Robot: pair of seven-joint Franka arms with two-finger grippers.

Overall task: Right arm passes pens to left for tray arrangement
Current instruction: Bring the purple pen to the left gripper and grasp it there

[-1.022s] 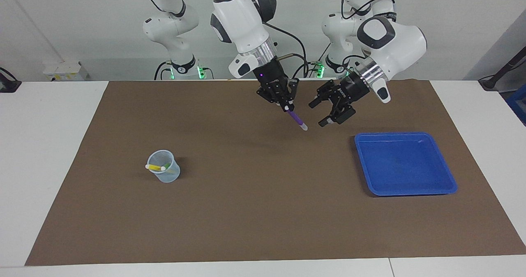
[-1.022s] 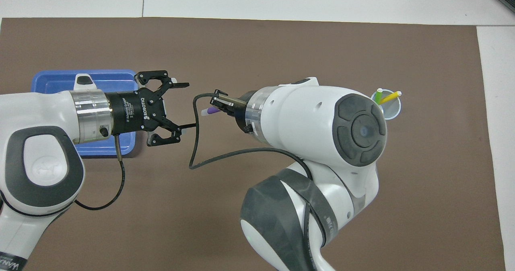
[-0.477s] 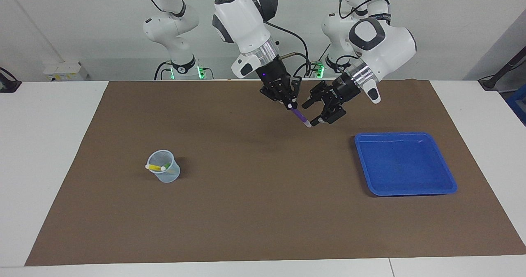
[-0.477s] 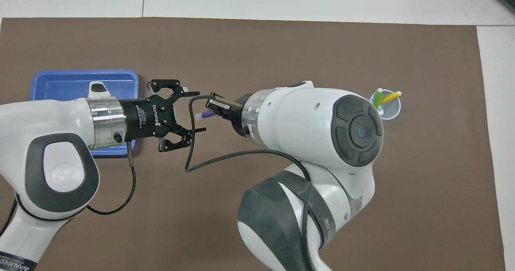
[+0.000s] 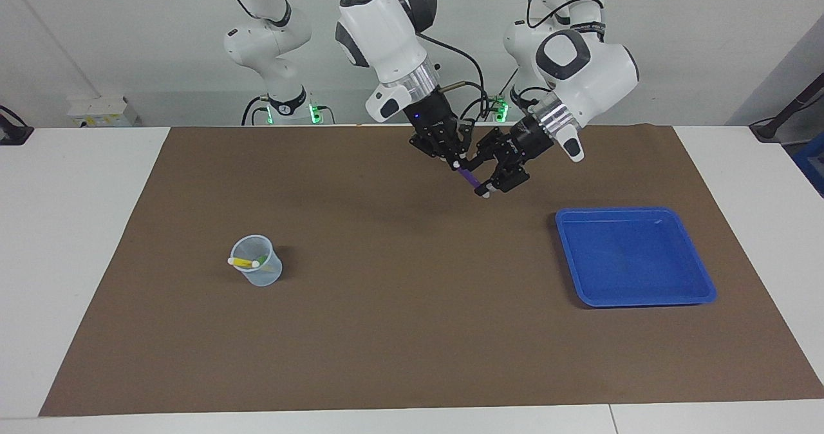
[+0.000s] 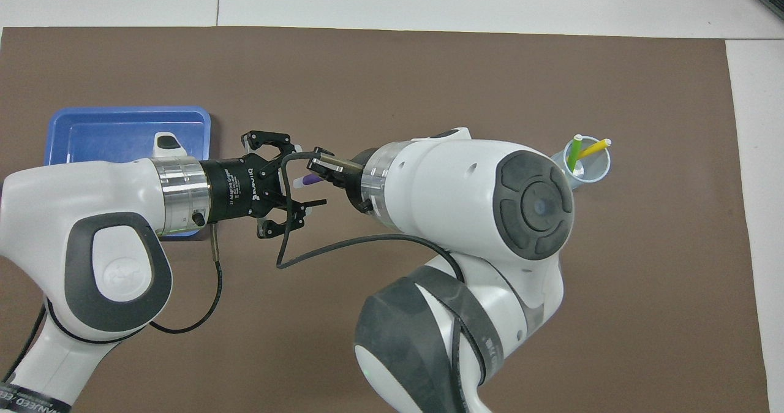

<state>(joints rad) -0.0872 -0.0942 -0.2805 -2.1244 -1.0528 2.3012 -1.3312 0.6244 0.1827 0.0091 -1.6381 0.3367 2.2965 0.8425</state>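
**Desk** [image 5: 77, 241]: white top, covered over most of its width by a flat matte brown mat [image 5: 399, 318]. White margins show at both ends and along the edge farthest from the robots. The whole stretch of mat farther from the robots than the cup and tray is open.

**Right end effector** [image 5: 454, 163]: black, two-finger, on a white jointed arm with a silver wrist ring. In the air over the middle of the mat, near the robots' edge. Fingertips together, clamped on the upper end of the purple pen [image 5: 468, 178].

**Purple pen**: slim, round, slanting down toward the left arm's end, pale cap end lowest. Clear of the mat.

**Left end effector** [image 5: 484, 176]: twin of the other, slanting down over the mat between the tray and the pen. Its fingers stand apart, one to each side of the pen's lower part; whether they touch it cannot be told.

**Tray** [image 5: 705, 279]: shallow, square, glossy blue plastic, rounded corners, raised rim. On the mat toward the left arm's end, well apart from both end effectors.

**Cup** [image 5: 267, 273]: small, translucent pale blue, upright on the mat toward the right arm's end. Holds the yellow pen [image 6: 593, 149] and the green pen [image 6: 574, 150], both leaning with pale tips above the rim.
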